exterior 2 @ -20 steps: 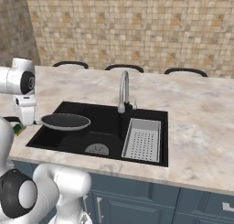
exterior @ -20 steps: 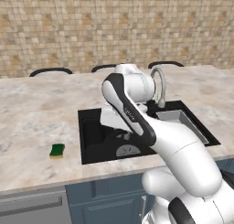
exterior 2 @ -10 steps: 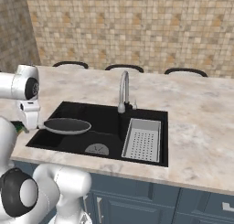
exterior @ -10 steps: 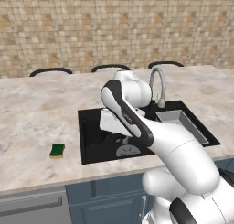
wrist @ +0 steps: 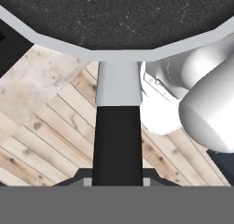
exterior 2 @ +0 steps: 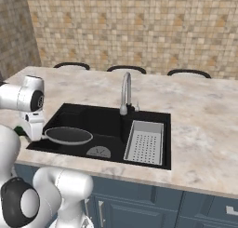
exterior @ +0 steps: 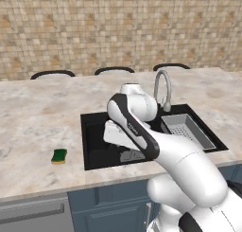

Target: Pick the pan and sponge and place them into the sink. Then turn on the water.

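The black pan (exterior 2: 69, 135) with its grey rim lies level, low over the left half of the black sink (exterior 2: 107, 120). I cannot tell whether it touches the basin floor. My gripper (exterior 2: 39, 136) is shut on the pan's short handle at the sink's left edge. In the hand view the handle (wrist: 117, 141) runs from the gripper (wrist: 116, 183) up to the pan's dark inside (wrist: 123, 13). The green and yellow sponge (exterior: 59, 156) lies on the counter left of the sink (exterior: 94, 127). No water runs from the silver faucet (exterior 2: 125, 92).
A grey perforated drainer tray (exterior 2: 145, 141) fills the sink's right part, and the round grey drain (exterior 2: 98, 152) sits near the front. The faucet (exterior: 163, 88) stands behind the basin. Marble counter (exterior: 38, 117) spreads to the left, and three dark chair backs line its far edge.
The arm has lowered the pan a little deeper into the left half of the sink. The gripper has stayed shut on the handle, and the sponge has not moved.
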Tool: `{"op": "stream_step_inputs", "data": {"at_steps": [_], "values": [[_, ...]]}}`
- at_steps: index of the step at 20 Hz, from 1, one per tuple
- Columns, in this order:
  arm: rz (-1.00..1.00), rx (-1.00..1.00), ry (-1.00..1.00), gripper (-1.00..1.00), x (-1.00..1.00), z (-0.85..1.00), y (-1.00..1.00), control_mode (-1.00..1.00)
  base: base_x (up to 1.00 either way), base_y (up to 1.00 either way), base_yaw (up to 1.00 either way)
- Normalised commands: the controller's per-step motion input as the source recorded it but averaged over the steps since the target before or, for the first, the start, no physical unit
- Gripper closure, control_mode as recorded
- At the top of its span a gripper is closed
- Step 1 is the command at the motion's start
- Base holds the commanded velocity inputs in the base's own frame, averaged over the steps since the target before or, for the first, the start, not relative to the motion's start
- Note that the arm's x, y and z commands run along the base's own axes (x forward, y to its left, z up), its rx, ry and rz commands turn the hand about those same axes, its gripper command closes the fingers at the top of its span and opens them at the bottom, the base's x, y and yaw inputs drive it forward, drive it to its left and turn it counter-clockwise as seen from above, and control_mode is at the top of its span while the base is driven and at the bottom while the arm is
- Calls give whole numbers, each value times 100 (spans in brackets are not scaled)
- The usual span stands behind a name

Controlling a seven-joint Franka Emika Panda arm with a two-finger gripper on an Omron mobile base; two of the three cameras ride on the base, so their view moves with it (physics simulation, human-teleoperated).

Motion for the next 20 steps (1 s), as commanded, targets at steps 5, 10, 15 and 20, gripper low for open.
{"op": "stream_step_inputs", "data": {"at_steps": [5,10,15,20], "values": [[0,5,0,100,0,-26,0,-100,0,0,0],[0,0,-3,100,10,-21,0,-100,0,0,0],[0,0,1,100,24,-7,2,-100,0,0,0],[0,1,5,100,26,-3,1,-100,0,0,0]]}}
